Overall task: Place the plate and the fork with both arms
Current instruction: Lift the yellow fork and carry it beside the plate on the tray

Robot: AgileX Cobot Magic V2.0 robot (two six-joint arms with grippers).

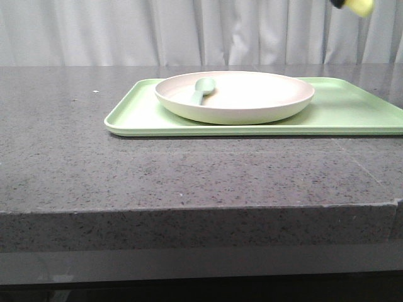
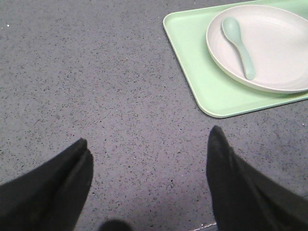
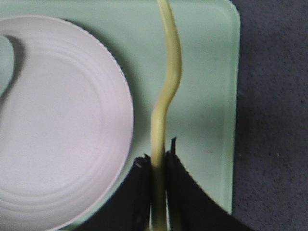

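The cream plate [image 1: 234, 95] sits on the light-green tray [image 1: 135, 113], toward its left half, with a pale green spoon [image 1: 202, 89] lying in it. The plate [image 2: 274, 45] also shows in the left wrist view, and the plate [image 3: 53, 120] in the right wrist view. My right gripper [image 3: 158, 159] is shut on the yellow fork [image 3: 166, 96], held edge-on in the air above the tray's bare right part, beside the plate. A bit of the fork [image 1: 360, 6] shows at the front view's top right corner. My left gripper [image 2: 149, 139] is open and empty over bare counter left of the tray.
The grey speckled counter [image 1: 75, 157] carries the tray [image 2: 192, 48]; its front edge runs across the front view low down. The tray's right part [image 3: 207, 96] is bare beside the plate. White curtains hang behind.
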